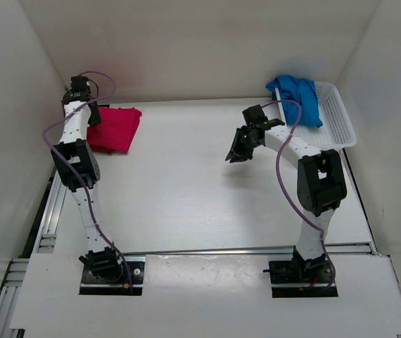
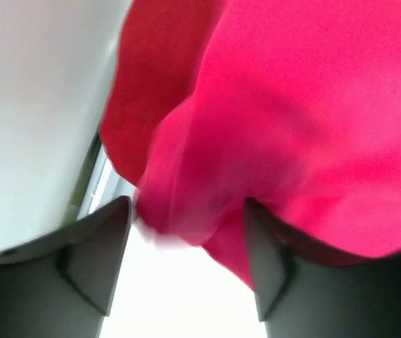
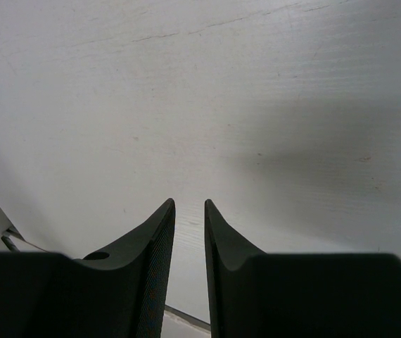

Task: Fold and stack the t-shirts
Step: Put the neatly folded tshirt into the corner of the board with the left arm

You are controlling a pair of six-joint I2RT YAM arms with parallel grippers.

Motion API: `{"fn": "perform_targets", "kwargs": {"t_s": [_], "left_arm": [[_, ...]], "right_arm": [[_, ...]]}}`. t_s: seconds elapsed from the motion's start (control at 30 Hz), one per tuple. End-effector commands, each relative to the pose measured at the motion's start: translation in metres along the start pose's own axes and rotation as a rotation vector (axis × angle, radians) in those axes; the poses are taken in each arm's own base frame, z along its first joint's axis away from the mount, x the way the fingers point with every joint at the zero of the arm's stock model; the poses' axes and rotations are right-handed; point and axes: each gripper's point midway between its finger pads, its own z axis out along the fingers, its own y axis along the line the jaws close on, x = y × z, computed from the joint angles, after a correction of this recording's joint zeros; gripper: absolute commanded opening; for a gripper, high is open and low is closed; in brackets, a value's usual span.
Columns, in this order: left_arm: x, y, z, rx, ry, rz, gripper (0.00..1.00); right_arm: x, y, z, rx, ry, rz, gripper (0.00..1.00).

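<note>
At the far left of the table lies a folded pink-magenta t-shirt [image 1: 116, 129]. My left gripper [image 1: 91, 113] hangs at its left edge. In the left wrist view the pink t-shirt [image 2: 313, 127] fills the frame, with a dark red part of it in shadow. My left gripper [image 2: 186, 204] is open, and a pink fold sags at the tips of its wide-apart jaws. A crumpled blue t-shirt [image 1: 297, 97] lies in the basket at the back right. My right gripper [image 1: 237, 156] hovers over bare table, open by a narrow gap [image 3: 189, 204] with nothing in it.
The white mesh basket [image 1: 338, 116] stands at the back right against the wall. White walls close in the table on the left, back and right. A metal rail [image 1: 46, 218] runs along the table's left edge.
</note>
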Motion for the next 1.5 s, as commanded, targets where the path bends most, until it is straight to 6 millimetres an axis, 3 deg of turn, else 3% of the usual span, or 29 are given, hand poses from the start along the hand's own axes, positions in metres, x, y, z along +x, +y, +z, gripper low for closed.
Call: {"fn": "perform_targets", "kwargs": {"t_s": [0.0,0.1,0.23,0.4,0.43,0.47,0.57,0.7,0.8,0.87,0.9,0.97,1.0,1.03,1.1,1.13,1.23,1.27,1.47], "left_arm": [[-0.018,0.033,0.002,-0.15,-0.057,-0.047,0.98],[-0.034,0.054,-0.002,-0.245,-0.107,-0.085,1.0],[-0.06,0.068,-0.033,-0.222,-0.189,-0.132,1.0],[-0.053,0.031,-0.108,-0.014,-0.234,-0.079,1.0],[-0.047,0.013,-0.119,0.089,-0.231,-0.058,1.0],[-0.039,0.012,-0.141,0.145,-0.234,-0.052,1.0],[-0.022,-0.007,-0.173,0.322,-0.226,-0.028,1.0],[0.023,-0.011,-0.216,0.444,-0.141,0.002,1.0],[0.073,-0.013,-0.238,0.512,-0.007,0.027,1.0],[0.109,-0.013,-0.252,0.547,0.106,0.041,1.0],[0.123,-0.011,-0.257,0.546,0.137,0.045,1.0],[0.163,-0.001,-0.265,0.516,0.181,0.054,1.0],[0.173,0.003,-0.264,0.498,0.17,0.054,1.0],[0.202,0.009,-0.269,0.481,0.171,0.055,1.0],[0.223,0.02,-0.267,0.422,0.146,0.056,1.0],[0.243,0.025,-0.269,0.406,0.135,0.055,1.0],[0.265,0.04,-0.271,0.334,0.095,0.051,1.0],[0.268,0.042,-0.272,0.325,0.083,0.048,1.0],[0.274,0.047,-0.293,0.349,-0.001,0.036,1.0]], "right_arm": [[-0.001,-0.001,-0.002,0.014,0.003,-0.016,0.28],[-0.001,-0.001,-0.002,0.014,0.003,-0.016,0.28],[0.001,-0.001,-0.004,0.013,0.002,-0.016,0.28],[0.009,-0.006,-0.015,0.034,0.009,-0.02,0.28],[0.008,-0.003,-0.024,0.024,-0.004,-0.037,0.28],[0.011,-0.007,-0.026,0.038,-0.003,-0.044,0.28],[0.014,-0.008,-0.045,0.06,-0.018,-0.065,0.31],[0.027,-0.019,-0.072,0.101,-0.036,-0.085,0.45],[0.038,-0.021,-0.107,0.082,-0.108,-0.111,0.63],[0.048,-0.026,-0.12,0.088,-0.119,-0.112,0.74],[0.051,-0.023,-0.135,0.063,-0.153,-0.121,0.76],[0.07,-0.035,-0.141,0.079,-0.131,-0.1,0.86],[0.075,-0.035,-0.154,0.058,-0.159,-0.107,0.88],[0.088,-0.045,-0.153,0.073,-0.138,-0.085,0.89],[0.1,-0.049,-0.168,0.055,-0.18,-0.058,0.92],[0.11,-0.058,-0.166,0.061,-0.171,-0.042,0.92],[0.131,-0.07,-0.177,0.039,-0.206,0.009,0.98],[0.139,-0.073,-0.187,0.022,-0.226,0.014,1.0],[0.172,-0.092,-0.198,-0.009,-0.26,0.109,1.0]]}}
